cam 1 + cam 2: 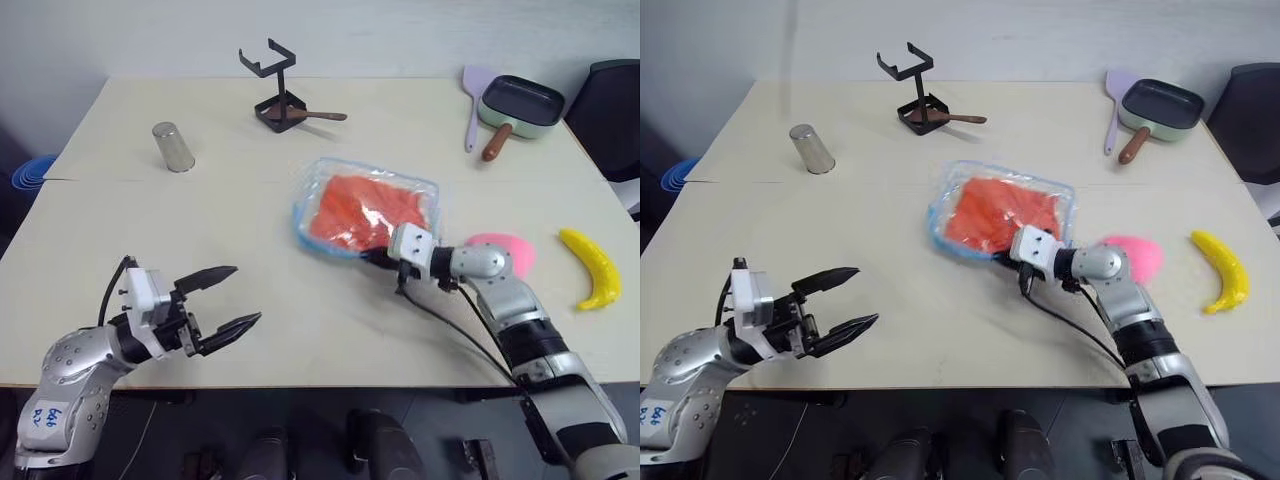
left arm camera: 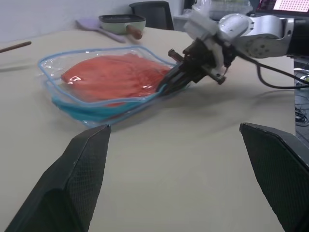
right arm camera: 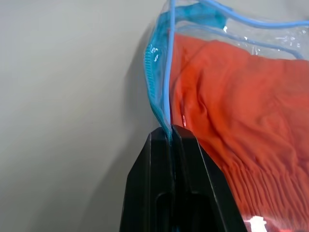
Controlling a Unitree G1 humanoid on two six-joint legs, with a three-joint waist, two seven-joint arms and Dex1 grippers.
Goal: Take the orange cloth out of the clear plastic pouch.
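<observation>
The clear plastic pouch [image 1: 304, 206] with light blue trim lies flat at the middle of the table, and the orange cloth [image 1: 365, 212] is inside it. My right gripper [image 1: 368, 257] reaches in from the right and is shut on the pouch's near blue zipper edge [image 3: 164, 104]; the right wrist view shows the trim pinched between the fingertips. In the left wrist view the pouch [image 2: 72, 99] bulges with the cloth [image 2: 113, 75], the right gripper [image 2: 169, 87] at its corner. My left gripper [image 1: 248, 293] hangs open and empty near the front left of the table, well apart from the pouch.
A metal cup [image 1: 173, 147] stands at the back left. A black stand [image 1: 275, 95] with a wooden spoon [image 1: 320, 116] sits at the back middle. A frying pan [image 1: 520, 103] and purple spatula [image 1: 474, 100] lie back right; a pink plush [image 1: 505, 250] and banana [image 1: 595, 268] lie right.
</observation>
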